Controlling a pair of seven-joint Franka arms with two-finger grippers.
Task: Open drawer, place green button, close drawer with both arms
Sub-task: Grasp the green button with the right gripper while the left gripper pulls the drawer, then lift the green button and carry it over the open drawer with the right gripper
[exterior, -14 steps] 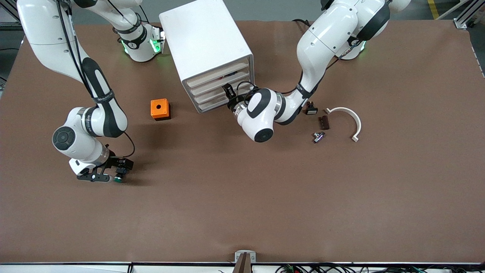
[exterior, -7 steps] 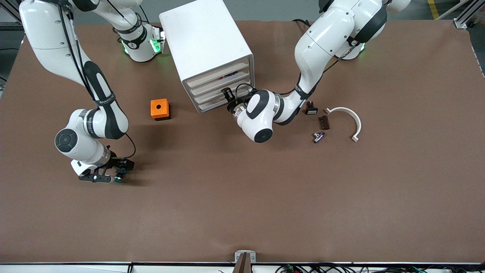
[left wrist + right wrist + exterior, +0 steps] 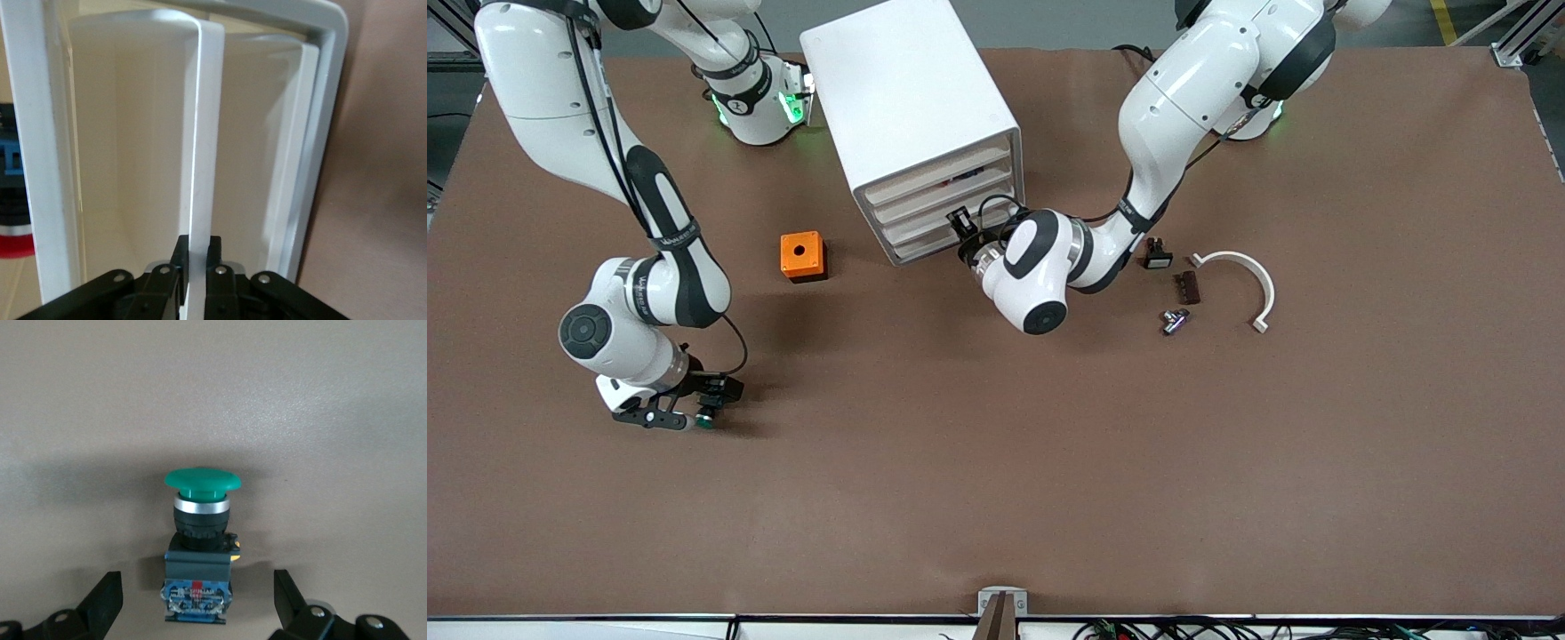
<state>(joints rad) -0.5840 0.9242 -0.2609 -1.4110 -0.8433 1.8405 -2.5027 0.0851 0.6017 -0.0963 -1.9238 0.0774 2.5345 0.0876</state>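
The left gripper (image 3: 197, 267) is pinching the drawer (image 3: 951, 227) lip at the cabinet (image 3: 911, 116), near the counter's (image 3: 1049, 462) robot-side edge; it should pull straight. The right gripper (image 3: 197, 603) is standing spread around the button (image 3: 200, 540) lying toward the right arm's end; center before pinching.

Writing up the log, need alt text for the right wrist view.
A green-capped button lies on the brown table, untouched between the open fingers of the right claw.
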